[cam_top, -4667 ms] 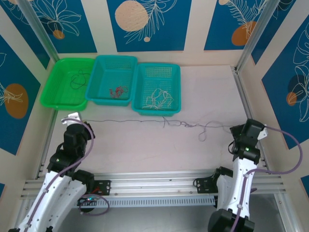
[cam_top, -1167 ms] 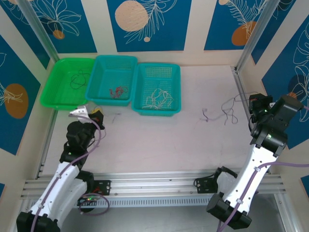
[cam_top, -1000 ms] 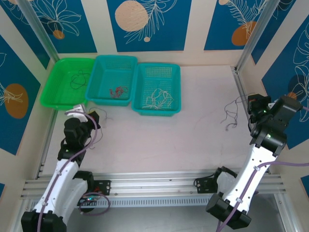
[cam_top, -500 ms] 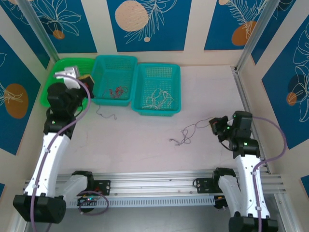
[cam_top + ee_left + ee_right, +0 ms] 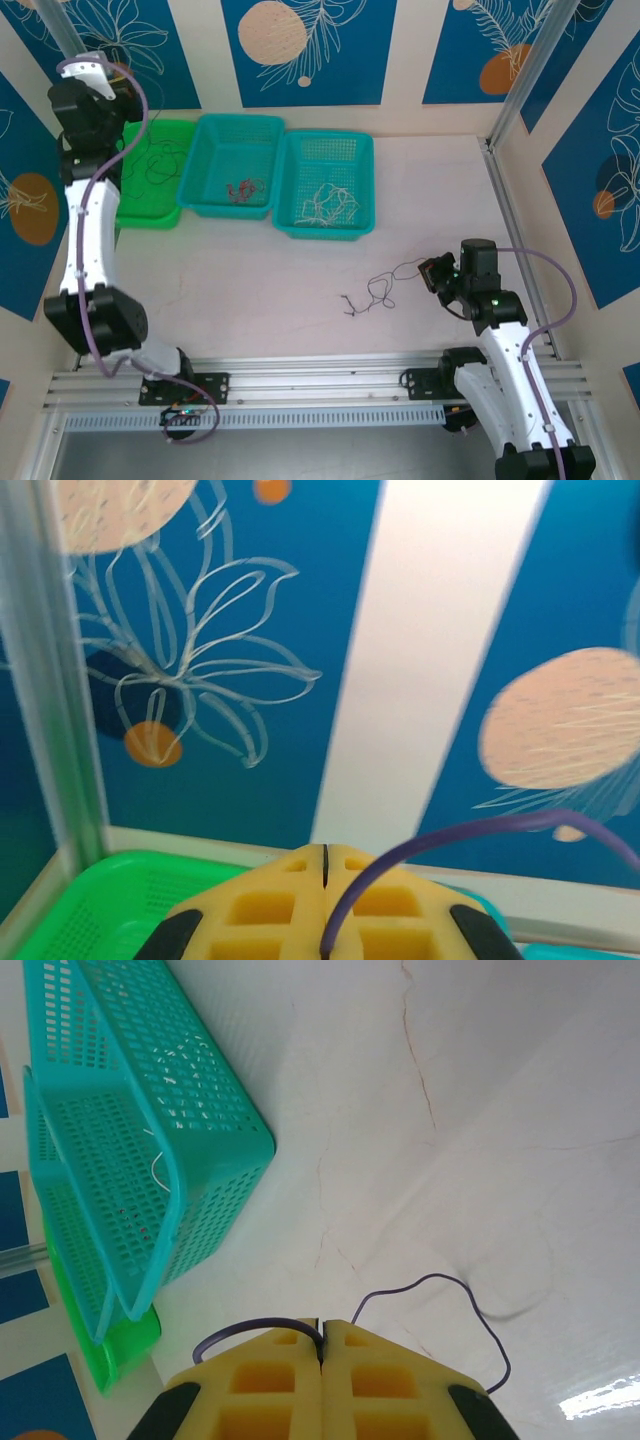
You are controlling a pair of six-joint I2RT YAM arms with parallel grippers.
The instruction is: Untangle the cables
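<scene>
High over the green basket (image 5: 170, 124), the left gripper (image 5: 112, 74) has risen clamped on a dark cable (image 5: 148, 160) trailing toward it, while the right gripper (image 5: 432, 272) pinches the purple cable (image 5: 375, 295), now slack on the table (image 5: 280, 265), so the strands look separated.

White arm links (image 5: 88, 235), black joints (image 5: 95, 320), lilac cables (image 5: 535, 258), yellow claw fingers (image 5: 270, 1380).

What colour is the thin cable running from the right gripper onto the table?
Purple. The cable shows best in the right wrist view.
</scene>
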